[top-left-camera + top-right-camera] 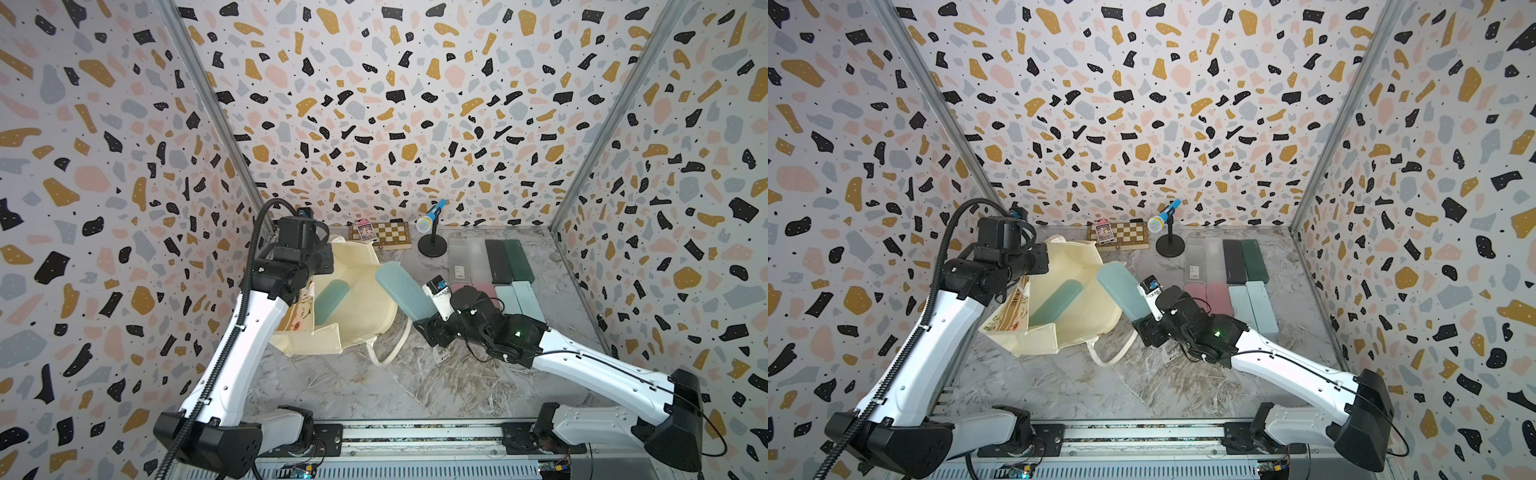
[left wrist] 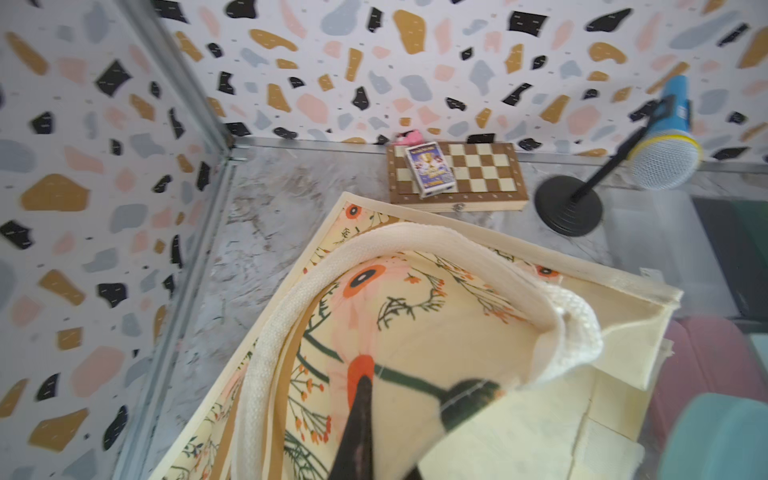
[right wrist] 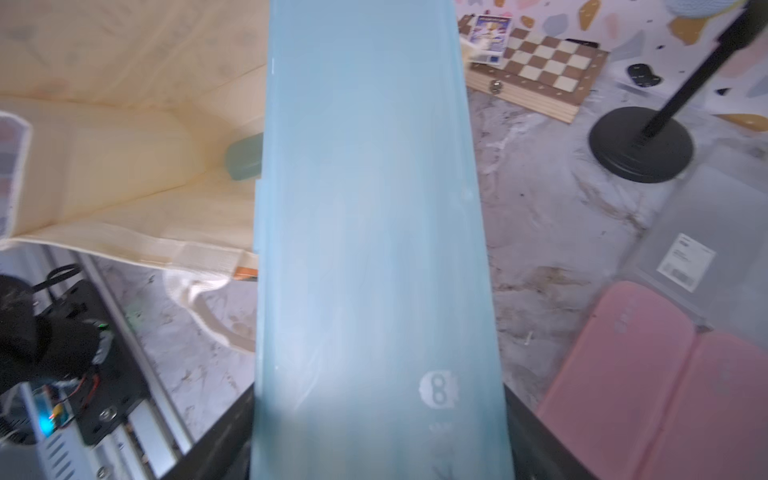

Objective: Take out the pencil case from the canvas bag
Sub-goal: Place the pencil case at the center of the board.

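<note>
Canvas bag: the canvas bag (image 1: 361, 320) (image 1: 1084, 309) lies at 9 o'clock on the marble table (image 1: 374, 395), with its mouth gaping toward 3 o'clock and its floral face (image 2: 415, 316) lifted on the 9 o'clock side
Handles: one rope handle (image 1: 386, 353) trails onto the table at the bag's 5 o'clock corner; the second handle (image 2: 291, 332) loops over the floral face beside the left gripper
Left gripper: the left gripper (image 2: 419, 388) is clenched on the bag's cloth at the raised edge, holding that side up
Right gripper: the right gripper (image 1: 428, 318) grasps the near end of the pale blue pencil case, its jaws spread wide across the case's width
Pencil case: the pale blue pencil case (image 1: 401, 286) (image 1: 1121, 286) (image 3: 374, 208) is held off the table near the centre and slanted; its free end points to 11 o'clock and overlaps the bag's 3 o'clock rim in both top views; whether it touches the cloth cannot be told
Second case: a teal pencil case (image 1: 331, 300) (image 1: 1054, 305) (image 3: 243, 160) lies inside the bag, running from 7 to 1 o'clock
Sorted cases: at 2 to 3 o'clock lie a clear case (image 1: 465, 257), a black case (image 1: 498, 259) and a dark green case (image 1: 517, 259) side by side, with pink cases (image 1: 478, 289) and mint cases (image 1: 519, 299) nearer the arms
Back edge: a chessboard (image 1: 392, 235) sits at 12 o'clock with a card box (image 1: 365, 231) on its 9 o'clock end; a microphone (image 1: 430, 216) on a black stand (image 1: 432, 247) is just at the board's 3 o'clock side
</note>
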`<state>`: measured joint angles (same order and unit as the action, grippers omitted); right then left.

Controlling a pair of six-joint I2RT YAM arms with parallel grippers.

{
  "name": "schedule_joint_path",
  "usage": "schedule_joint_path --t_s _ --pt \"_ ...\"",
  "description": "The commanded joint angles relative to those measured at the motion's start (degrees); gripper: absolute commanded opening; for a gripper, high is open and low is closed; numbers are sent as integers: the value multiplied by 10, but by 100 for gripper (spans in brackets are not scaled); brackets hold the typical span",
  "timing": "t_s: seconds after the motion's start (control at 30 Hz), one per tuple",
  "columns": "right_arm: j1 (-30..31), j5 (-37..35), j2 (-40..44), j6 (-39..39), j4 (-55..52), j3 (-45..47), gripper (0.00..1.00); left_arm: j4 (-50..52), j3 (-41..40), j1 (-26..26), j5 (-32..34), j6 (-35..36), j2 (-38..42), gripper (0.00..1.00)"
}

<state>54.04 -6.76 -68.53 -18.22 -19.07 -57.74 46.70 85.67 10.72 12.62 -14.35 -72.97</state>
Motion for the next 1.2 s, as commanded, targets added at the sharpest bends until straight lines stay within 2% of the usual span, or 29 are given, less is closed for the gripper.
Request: schedule_joint_path --t_s 0.0,0.1,0.2,0.3,0.43,0.6,0.8,1.07,1.17 --pt "-39 -41 2 -51 13 16 44 13 48 -34 45 -25 -8 0" --pt "-88 -28 -26 -106 20 24 41 17 65 -66 27 -52 -16 0" --pt "-118 -9 -79 -157 35 13 40 3 72 -94 -24 -75 -21 0" --pt "-124 -28 -142 -199 48 -16 40 -29 67 -107 -90 -89 -22 0" --pt "-141 -57 -243 -229 51 -78 40 -57 55 -109 -143 -94 -20 0" --pt "-168 -63 -367 -242 21 -172 40 -86 14 -115 -185 -94 -4 0" --pt "-185 -85 -455 -242 1 -252 44 -99 -7 -129 -205 -96 14 0" --pt "-205 -91 -517 -227 -25 -315 45 -108 -18 -143 -230 -103 20 0" --pt "-208 -92 -525 -221 -28 -320 50 -109 -19 -145 -236 -103 19 0"
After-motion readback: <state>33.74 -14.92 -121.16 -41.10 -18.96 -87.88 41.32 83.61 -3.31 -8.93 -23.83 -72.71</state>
